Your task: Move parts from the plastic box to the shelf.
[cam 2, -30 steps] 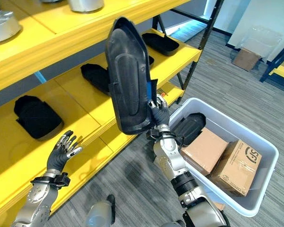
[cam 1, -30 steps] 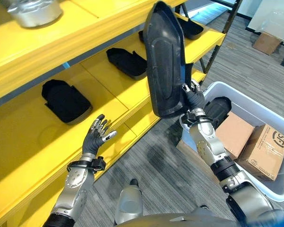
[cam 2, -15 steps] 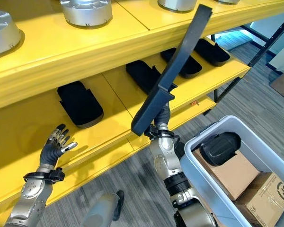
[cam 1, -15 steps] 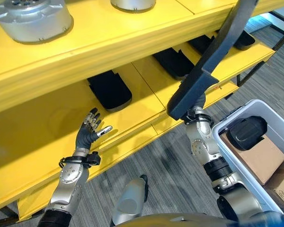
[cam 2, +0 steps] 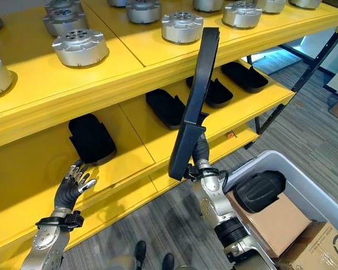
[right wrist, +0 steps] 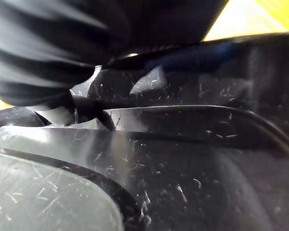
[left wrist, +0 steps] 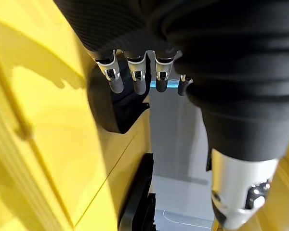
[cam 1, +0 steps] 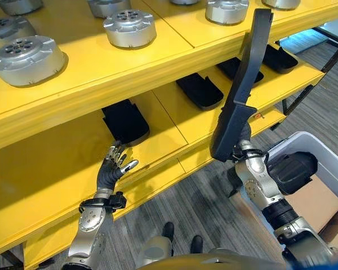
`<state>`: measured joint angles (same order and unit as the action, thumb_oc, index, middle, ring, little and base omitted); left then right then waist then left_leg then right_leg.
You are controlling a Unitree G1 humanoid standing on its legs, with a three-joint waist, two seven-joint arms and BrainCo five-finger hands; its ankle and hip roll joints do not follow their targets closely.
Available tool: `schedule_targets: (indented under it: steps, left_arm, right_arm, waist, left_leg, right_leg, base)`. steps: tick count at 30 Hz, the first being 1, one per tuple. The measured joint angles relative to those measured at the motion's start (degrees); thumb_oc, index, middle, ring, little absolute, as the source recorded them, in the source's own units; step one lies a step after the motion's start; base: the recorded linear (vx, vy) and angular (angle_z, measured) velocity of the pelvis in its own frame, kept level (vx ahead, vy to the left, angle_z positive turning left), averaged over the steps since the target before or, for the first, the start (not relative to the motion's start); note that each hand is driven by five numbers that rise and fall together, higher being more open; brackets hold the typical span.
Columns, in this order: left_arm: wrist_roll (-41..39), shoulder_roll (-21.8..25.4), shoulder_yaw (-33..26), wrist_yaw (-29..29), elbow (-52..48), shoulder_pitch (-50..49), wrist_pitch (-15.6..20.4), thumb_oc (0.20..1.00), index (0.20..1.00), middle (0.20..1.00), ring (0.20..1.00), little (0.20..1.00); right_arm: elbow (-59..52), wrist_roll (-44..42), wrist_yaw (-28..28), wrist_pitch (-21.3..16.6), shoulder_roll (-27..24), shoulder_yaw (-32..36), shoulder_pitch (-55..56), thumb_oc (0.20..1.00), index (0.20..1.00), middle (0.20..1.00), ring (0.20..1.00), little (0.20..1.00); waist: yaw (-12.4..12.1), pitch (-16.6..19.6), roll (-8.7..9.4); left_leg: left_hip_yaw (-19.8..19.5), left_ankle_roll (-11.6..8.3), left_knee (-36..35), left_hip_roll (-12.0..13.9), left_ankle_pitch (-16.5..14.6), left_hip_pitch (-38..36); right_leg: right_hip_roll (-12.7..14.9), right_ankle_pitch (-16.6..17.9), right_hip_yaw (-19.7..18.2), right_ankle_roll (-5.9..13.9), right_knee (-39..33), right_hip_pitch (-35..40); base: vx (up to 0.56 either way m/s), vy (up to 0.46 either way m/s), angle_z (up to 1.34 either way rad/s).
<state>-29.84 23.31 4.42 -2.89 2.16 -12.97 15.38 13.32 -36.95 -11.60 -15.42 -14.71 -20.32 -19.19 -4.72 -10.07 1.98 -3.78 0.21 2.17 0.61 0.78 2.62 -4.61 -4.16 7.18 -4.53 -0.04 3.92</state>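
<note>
The right robot hand [cam 1: 243, 140] grasps a long black part [cam 1: 240, 90] by its lower end and holds it upright, edge-on, in front of the front edge of the yellow shelf [cam 1: 158, 73]. The part's upper end reaches as high as the shelf's upper board, where round silver parts [cam 1: 127, 27] stand in rows. On the lower board lie several black parts [cam 1: 125, 121] side by side, set back from the front edge. The left robot hand [cam 1: 114, 169] hovers over the lower board near its front edge, fingers [left wrist: 135, 79] straight and spread, holding nothing, with one black part just beyond its fingertips. The grey plastic box [cam 1: 327, 163] stands on a brown support to the robot's right; another black part [cam 1: 292, 171] and cardboard boxes [cam 2: 270, 222] lie inside.
</note>
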Motion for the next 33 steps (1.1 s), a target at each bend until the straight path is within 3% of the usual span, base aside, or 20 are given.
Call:
schedule_targets:
  steps: [4,7,8,9,10,11,13,15,17,19,20,21,23,24,28,33]
  left_arm:
    - [0.02,0.06,0.76,0.49,-0.12,0.14,-0.09,1.000,1.000,1.000,1.000,1.000]
    - [0.09,0.10,1.99,0.54,-0.13,1.26,-0.14,1.000,1.000,1.000,1.000,1.000]
    - [0.15,0.28,1.99,0.56,-0.01,1.45,-0.14,1.000,1.000,1.000,1.000,1.000]
    - [0.51,1.25,0.15,0.59,0.84,1.44,-0.27,1.000,1.000,1.000,1.000,1.000]
    - [1.35,1.41,-0.45,0.50,0.98,1.01,-0.28,1.000,1.000,1.000,1.000,1.000]
    - [2.00,1.56,-0.49,0.73,0.93,1.46,-0.28,1.000,1.000,1.000,1.000,1.000]
    - [2.28,1.56,-0.46,1.31,0.93,2.38,-0.24,1.000,1.000,1.000,1.000,1.000]
    - [2.30,1.15,0.80,1.93,2.53,4.41,-0.17,1.000,1.000,1.000,1.000,1.000]
    - [2.28,1.13,0.66,2.49,0.61,4.83,0.07,1.000,1.000,1.000,1.000,1.000]
    - [2.29,-0.01,0.85,2.71,0.54,4.00,0.23,1.000,1.000,1.000,1.000,1.000]
    - [2.26,-0.98,0.61,3.03,2.38,4.60,0.40,1.000,1.000,1.000,1.000,1.000]
    - [2.20,0.57,-1.21,2.75,0.39,0.66,0.13,1.000,1.000,1.000,1.000,1.000]
    - [2.24,2.45,-1.29,3.02,-0.10,0.05,0.19,1.000,1.000,1.000,1.000,1.000]
    - [2.23,3.41,-2.50,3.04,-1.10,-2.04,0.27,1.000,1.000,1.000,1.000,1.000]
    - [2.30,3.91,-2.21,3.55,-1.19,-2.28,0.27,1.000,1.000,1.000,1.000,1.000]
    - [2.33,3.85,-2.47,4.55,-1.48,-2.18,0.33,1.000,1.000,1.000,1.000,1.000]
  right_arm:
    - [-1.24,1.20,0.14,-0.02,-0.77,2.56,3.09,0.200,0.200,0.200,0.200,0.200]
    - [-5.99,4.61,0.22,0.16,-7.02,5.13,8.29,0.200,0.200,0.200,0.200,0.200]
    - [-7.58,6.15,0.34,0.33,-8.89,5.84,9.48,0.200,0.200,0.200,0.200,0.200]
    - [-10.16,8.66,0.67,0.87,-8.84,6.74,11.43,0.200,0.200,0.200,0.200,0.200]
    - [-11.84,9.37,0.80,0.89,-8.67,7.06,12.55,0.200,0.200,0.200,0.200,0.200]
    - [-14.39,11.50,1.36,0.85,-8.82,9.24,14.19,0.200,0.200,0.200,0.200,0.200]
    - [-15.98,12.72,1.40,0.61,-9.30,11.79,15.10,0.200,0.200,0.200,0.200,0.200]
    - [-17.21,16.04,1.18,0.05,-11.71,15.81,17.36,0.200,0.200,0.200,0.200,0.200]
    - [-18.84,17.69,0.66,-0.27,-14.75,18.88,19.92,0.200,0.200,0.200,0.200,0.200]
    - [-19.77,18.13,0.11,-0.21,-16.66,20.20,21.70,0.200,0.200,0.200,0.200,0.200]
    - [-20.93,19.59,0.49,-0.44,-16.21,21.57,23.85,0.200,0.200,0.200,0.200,0.200]
    - [-22.74,20.90,1.65,-0.22,-15.11,19.54,27.21,0.200,0.200,0.200,0.200,0.200]
    - [-23.50,21.64,2.39,-0.51,-13.68,19.68,29.54,0.200,0.200,0.200,0.200,0.200]
    - [-24.06,21.37,2.55,-1.16,-11.22,19.56,29.83,0.200,0.200,0.200,0.200,0.200]
    - [-25.57,21.53,3.70,-1.19,-11.17,19.63,29.31,0.200,0.200,0.200,0.200,0.200]
    - [-25.72,21.54,5.72,-0.83,-11.76,21.08,34.57,0.200,0.200,0.200,0.200,0.200]
  waist:
    - [0.99,-0.08,0.18]
    - [1.76,-2.41,-1.09]
    - [2.60,-3.43,-0.91]
    - [3.80,-4.95,0.30]
    - [4.15,-5.19,0.98]
    - [5.61,-5.41,1.36]
    - [7.37,-5.34,0.98]
    - [8.15,-5.16,-0.56]
    - [9.48,-5.02,-2.46]
    - [11.09,-4.05,-5.53]
    - [10.06,-3.88,-5.80]
    - [9.85,-3.34,-3.87]
    - [9.56,-3.12,-3.08]
    - [8.20,-2.69,-2.25]
    - [8.56,-2.23,-0.89]
    - [9.13,-2.84,-0.15]
  left_leg:
    - [-1.31,-0.82,2.56,-1.12,0.20,2.38]
    - [-0.67,-1.24,7.34,-2.28,0.01,5.02]
    - [1.51,-1.67,10.24,-1.51,-3.10,6.13]
    - [5.39,-1.42,22.59,3.51,-7.10,8.31]
    - [3.62,-2.50,24.68,6.21,-8.16,6.87]
    - [-0.20,-3.69,24.50,10.88,-8.83,4.34]
    - [-0.41,-4.39,20.53,16.88,-8.40,1.95]
    - [-1.37,-6.83,15.35,19.66,-6.90,0.62]
    - [0.66,-6.35,10.72,22.58,-5.86,0.35]
    - [4.15,-2.74,6.47,23.11,-4.03,-0.34]
    - [5.77,-11.24,5.70,21.56,-4.56,-0.49]
    - [6.51,-10.67,2.56,16.69,-3.00,-1.92]
    - [6.07,-10.14,1.62,14.05,-2.29,-1.72]
    - [6.52,-9.81,0.85,13.15,-2.43,-3.33]
    - [6.70,-9.50,1.02,12.95,-2.62,-3.65]
    - [7.34,-9.57,3.71,13.21,-4.15,-3.69]
  right_leg:
    - [0.57,-0.03,2.74,-0.01,-0.40,0.38]
    - [1.68,-0.83,6.10,-0.88,1.54,0.43]
    - [2.89,-0.89,7.29,-2.78,2.79,-0.37]
    - [3.95,-2.04,6.80,-3.26,6.68,-1.51]
    - [4.54,-2.38,5.87,-2.84,7.55,-1.50]
    - [5.72,-2.84,5.43,-1.59,9.32,-2.17]
    - [6.82,-4.53,5.01,0.23,13.59,-4.58]
    - [9.04,-6.36,4.76,2.74,19.07,-7.96]
    - [11.75,-8.45,4.77,4.40,23.90,-11.16]
    - [14.23,-9.19,3.96,7.70,26.86,-13.37]
    - [16.27,-8.56,2.92,9.76,26.82,-13.57]
    - [18.72,-6.94,0.86,8.76,22.74,-13.08]
    - [19.56,-2.46,2.13,9.54,16.88,-9.29]
    - [19.97,-0.27,2.07,10.37,13.48,-7.41]
    - [20.17,0.18,2.56,14.54,10.73,-5.50]
    - [19.96,0.35,2.19,14.96,9.85,-4.06]
  base:
    - [-0.12,-0.065,0.37]
    - [-0.13,0.016,0.66]
    - [-0.07,0.108,0.39]
    - [0.00,0.115,0.08]
    - [0.02,0.238,-0.16]
    - [0.02,0.173,-0.23]
    - [-0.02,0.302,-0.02]
    - [-0.06,0.339,0.12]
    - [-0.04,0.230,0.28]
    - [-0.01,0.236,0.24]
    - [-0.03,0.224,0.08]
    - [-0.02,0.204,0.11]
    - [0.01,0.210,0.24]
    - [0.02,0.132,0.05]
    - [0.02,0.117,-0.03]
    - [0.05,0.074,-0.05]
